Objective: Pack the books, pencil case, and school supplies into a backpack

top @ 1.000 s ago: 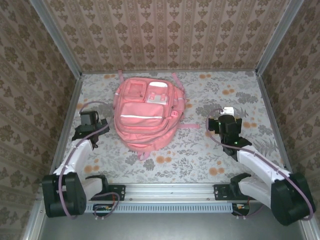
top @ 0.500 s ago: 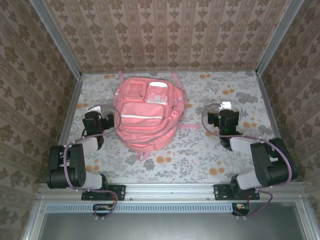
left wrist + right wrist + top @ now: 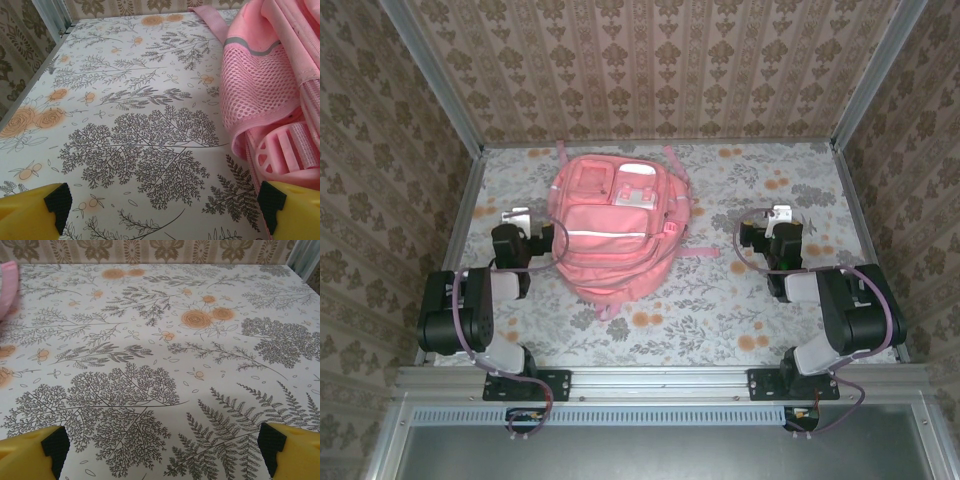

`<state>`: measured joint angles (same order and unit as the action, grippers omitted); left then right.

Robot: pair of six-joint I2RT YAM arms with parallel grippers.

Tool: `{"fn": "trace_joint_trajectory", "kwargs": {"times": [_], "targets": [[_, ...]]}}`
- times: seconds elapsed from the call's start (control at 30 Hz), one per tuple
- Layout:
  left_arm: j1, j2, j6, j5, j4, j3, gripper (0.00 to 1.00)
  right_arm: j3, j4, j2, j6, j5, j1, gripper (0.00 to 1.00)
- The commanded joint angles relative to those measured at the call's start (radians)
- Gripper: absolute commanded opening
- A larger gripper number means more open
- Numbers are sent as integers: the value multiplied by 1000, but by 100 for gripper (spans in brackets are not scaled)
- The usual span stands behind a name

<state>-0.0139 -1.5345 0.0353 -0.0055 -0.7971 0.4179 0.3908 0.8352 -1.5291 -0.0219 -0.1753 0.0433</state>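
Note:
The pink backpack (image 3: 615, 235) lies flat in the middle of the table, front pockets up, with a pale stripe across it. Its mesh side pocket and a strap fill the right edge of the left wrist view (image 3: 260, 85). My left gripper (image 3: 513, 216) hovers just left of the backpack, open, with nothing between its yellow fingers (image 3: 165, 215). My right gripper (image 3: 778, 216) sits to the right of the backpack and apart from it, open over bare cloth (image 3: 162, 455). A sliver of the backpack (image 3: 6, 287) shows at that view's left edge. The books, pencil case and school supplies are out of view.
A floral tablecloth (image 3: 740, 300) covers the table. Patterned walls with metal corner posts (image 3: 440, 90) close in the left, back and right sides. A metal rail (image 3: 650, 385) with both arm bases runs along the near edge.
Both arms have folded back and risen at the elbow, so each gripper sits slightly farther from the near edge. Both grippers stayed open. The backpack has not moved.

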Motion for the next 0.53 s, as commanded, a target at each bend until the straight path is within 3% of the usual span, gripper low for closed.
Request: {"fn": "trace_joint_trajectory", "kwargs": {"times": [0.0, 0.5], "targets": [[14, -2, 18, 52, -45, -8, 100, 9, 36, -2, -16, 31, -6, 100], [22, -2, 23, 34, -46, -8, 100, 8, 38, 0, -16, 32, -8, 100]]}}
